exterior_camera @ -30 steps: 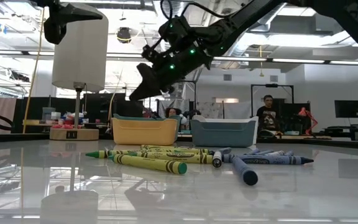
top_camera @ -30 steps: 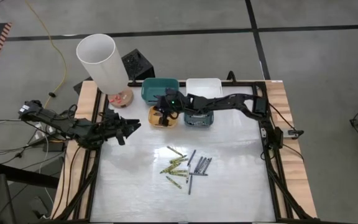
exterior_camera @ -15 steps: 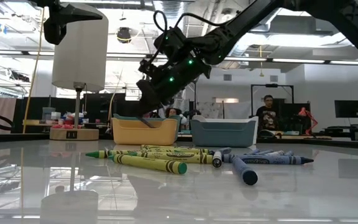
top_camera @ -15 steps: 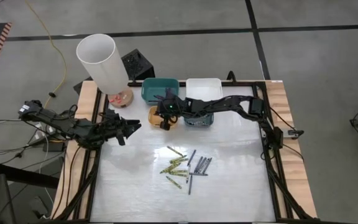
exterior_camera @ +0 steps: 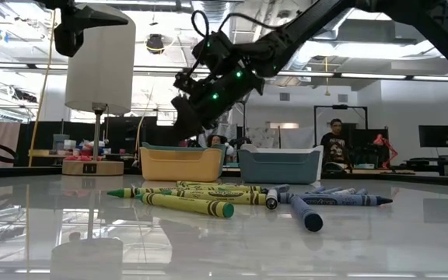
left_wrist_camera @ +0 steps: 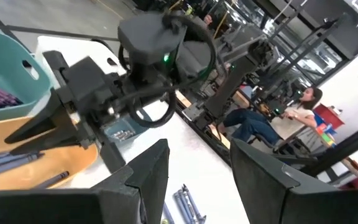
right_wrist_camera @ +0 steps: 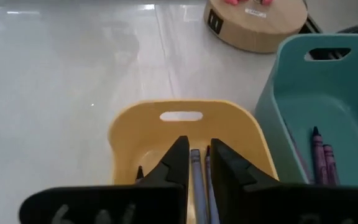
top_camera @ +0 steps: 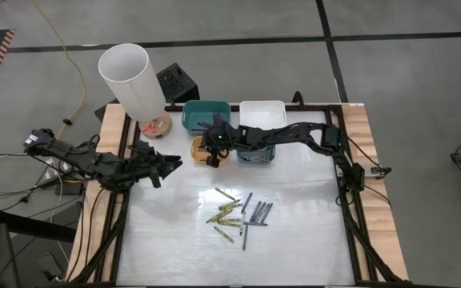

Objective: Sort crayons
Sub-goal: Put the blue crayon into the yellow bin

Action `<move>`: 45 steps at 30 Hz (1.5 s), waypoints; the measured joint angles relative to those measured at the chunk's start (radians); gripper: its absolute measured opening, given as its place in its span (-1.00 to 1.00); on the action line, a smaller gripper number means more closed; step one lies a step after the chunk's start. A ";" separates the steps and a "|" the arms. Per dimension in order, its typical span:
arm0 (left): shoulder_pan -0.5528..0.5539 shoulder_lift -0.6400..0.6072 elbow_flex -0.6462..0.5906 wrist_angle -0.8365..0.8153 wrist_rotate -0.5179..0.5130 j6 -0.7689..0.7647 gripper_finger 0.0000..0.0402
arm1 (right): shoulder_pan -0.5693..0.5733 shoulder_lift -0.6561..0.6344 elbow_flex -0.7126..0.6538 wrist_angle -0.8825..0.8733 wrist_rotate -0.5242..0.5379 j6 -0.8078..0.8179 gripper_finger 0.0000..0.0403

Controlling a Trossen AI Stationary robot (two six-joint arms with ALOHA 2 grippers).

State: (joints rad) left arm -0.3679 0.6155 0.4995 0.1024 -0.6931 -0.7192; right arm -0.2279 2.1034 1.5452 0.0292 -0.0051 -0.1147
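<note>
moved from hovering over the yellow bin [top_camera: 207, 152] a second ago to slightly lower over it; right gripper [right_wrist_camera: 194, 163] now pointing down into the bin mouth. reads as a drop-off in progress: one grey-blue crayon [right_wrist_camera: 196, 177] going in with the others already lying at the bottom. fingers [right_wrist_camera: 174, 163] slightly parted, a narrow slot between them, crayon showing in that slot in the right wrist view. can't say whether still pinched or already loose; looks like release just starting. no contact with the bin wall visible. low view shows the gripper above the bin rim, not inside it.

left gripper [left_wrist_camera: 194, 180] parked over the left edge of the table [top_camera: 310, 240], fingers spread, nothing between them, unchanged across the last second.

teal bin [top_camera: 204, 114] behind the yellow one holds purple crayons [right_wrist_camera: 320, 152]. white bin [top_camera: 262, 110] beside it, contents not readable. blue-grey bin [exterior_camera: 278, 166] in front of the white one, mostly under the right arm in the high view.

rest of the crayons [top_camera: 238, 214] loose mid-table: yellow-green ones on the left of the pile, grey and blue ones on the right, some touching. pile looks untouched over the last second.

judgement: sort partly done, more than a dozen left on the table. next needed is a clean opening, lift clear of the rim, back to the pile.
</note>
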 joint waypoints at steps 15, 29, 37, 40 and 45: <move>0.000 0.000 0.000 -0.098 0.060 -0.040 -0.20 | 0.082 -0.099 0.466 -1.233 0.003 0.541 -0.70; 0.000 0.000 0.000 -0.121 -0.001 -0.079 -0.20 | 0.492 -0.087 0.359 -1.452 0.095 1.489 -0.70; 0.003 -0.001 0.000 -0.121 0.041 -0.076 -0.20 | 0.611 -0.084 0.226 -1.177 0.239 1.883 -0.69; 0.025 -0.001 0.000 -0.121 0.115 -0.052 -0.20 | 0.623 -0.084 0.170 -1.138 0.251 1.981 -0.68; 0.085 0.000 0.000 -0.146 0.255 -0.042 -0.20 | 0.619 -0.084 0.092 -1.147 0.251 2.098 -0.67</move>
State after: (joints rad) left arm -0.2832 0.6151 0.4995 -0.0435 -0.4385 -0.7610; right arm 0.3906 2.0193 1.6370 -1.1179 0.2461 1.9837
